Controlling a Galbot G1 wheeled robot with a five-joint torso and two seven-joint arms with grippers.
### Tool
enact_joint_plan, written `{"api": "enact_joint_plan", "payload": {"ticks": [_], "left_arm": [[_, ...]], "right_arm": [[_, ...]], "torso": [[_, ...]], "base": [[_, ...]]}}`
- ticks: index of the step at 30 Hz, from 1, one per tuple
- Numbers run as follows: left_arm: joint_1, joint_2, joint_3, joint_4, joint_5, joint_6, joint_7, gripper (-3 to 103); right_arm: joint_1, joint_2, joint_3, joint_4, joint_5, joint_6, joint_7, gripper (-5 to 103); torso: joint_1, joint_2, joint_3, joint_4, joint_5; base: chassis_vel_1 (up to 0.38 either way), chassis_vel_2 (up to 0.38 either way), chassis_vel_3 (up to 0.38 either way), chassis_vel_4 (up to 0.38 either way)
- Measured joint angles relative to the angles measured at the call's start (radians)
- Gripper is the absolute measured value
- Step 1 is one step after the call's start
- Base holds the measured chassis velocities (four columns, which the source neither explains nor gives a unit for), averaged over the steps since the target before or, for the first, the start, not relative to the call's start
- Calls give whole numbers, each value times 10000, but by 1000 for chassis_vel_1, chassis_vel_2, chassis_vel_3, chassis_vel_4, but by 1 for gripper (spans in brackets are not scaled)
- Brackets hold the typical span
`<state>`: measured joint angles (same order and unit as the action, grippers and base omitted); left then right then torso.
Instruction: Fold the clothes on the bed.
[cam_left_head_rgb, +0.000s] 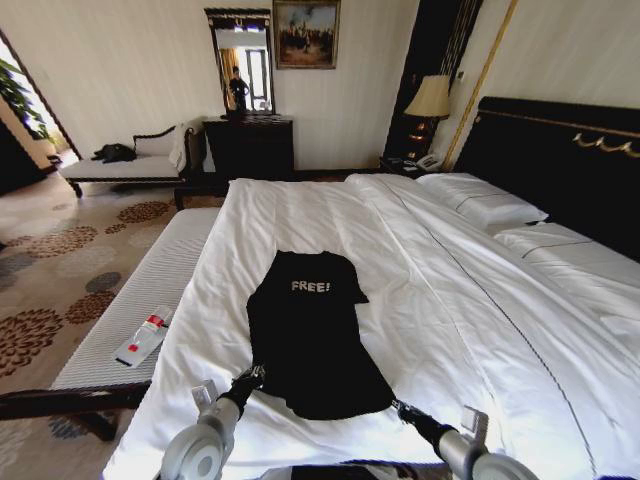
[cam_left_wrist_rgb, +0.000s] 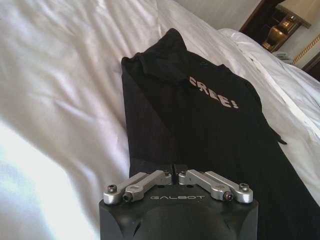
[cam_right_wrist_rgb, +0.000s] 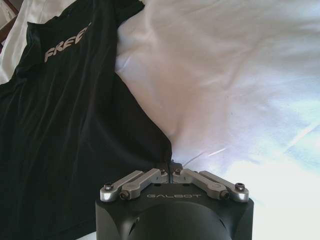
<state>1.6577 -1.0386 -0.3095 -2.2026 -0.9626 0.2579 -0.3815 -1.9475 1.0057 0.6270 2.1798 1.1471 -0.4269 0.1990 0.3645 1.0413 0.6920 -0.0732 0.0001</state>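
Nearest me, the left gripper (cam_left_head_rgb: 252, 376) is pinched together on the near-left hem corner of the black T-shirt (cam_left_head_rgb: 312, 335), and the right gripper (cam_left_head_rgb: 400, 407) is clamped the same way on the near-right corner. The shirt lies on the bed (cam_left_head_rgb: 480, 330), spread out, its sleeve on the right still sticking out. Farther off its "FREE!" lettering (cam_left_head_rgb: 310, 286) faces up; folding it lengthwise looks left to do.
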Motion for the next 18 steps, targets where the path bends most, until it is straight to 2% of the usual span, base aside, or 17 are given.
{"api": "enact_joint_plan", "payload": {"ticks": [9, 10, 13, 14, 18], "left_arm": [[-67, -107, -21, -27, 5, 0, -226, 0], [-5, -129, -67, -192, 14, 2, -411, 0], [354, -254, -148, -1091, 319, 139, -1665, 0], [354, -254, -148, -1091, 319, 139, -1665, 0], [1275, -307, -241, -2205, 473, 434, -2521, 0]], "right_arm": [[-77, 34, 55, 42, -34, 31, 6, 0], [-94, 29, 77, 43, -35, 32, 5, 0], [-56, -4, 81, 39, -32, 36, 5, 0], [-56, -4, 81, 39, -32, 36, 5, 0], [39, -58, -23, 96, 69, 17, 58, 0]], "torso": [[0, 0, 0, 0, -3], [0, 0, 0, -1, -2], [0, 0, 0, -1, -2], [0, 0, 0, -1, -2], [0, 0, -1, 1, 1]], "base": [[0, 0, 0, 0], [0, 0, 0, 0], [0, 0, 0, 0], [0, 0, 0, 0], [0, 0, 0, 0]]}}
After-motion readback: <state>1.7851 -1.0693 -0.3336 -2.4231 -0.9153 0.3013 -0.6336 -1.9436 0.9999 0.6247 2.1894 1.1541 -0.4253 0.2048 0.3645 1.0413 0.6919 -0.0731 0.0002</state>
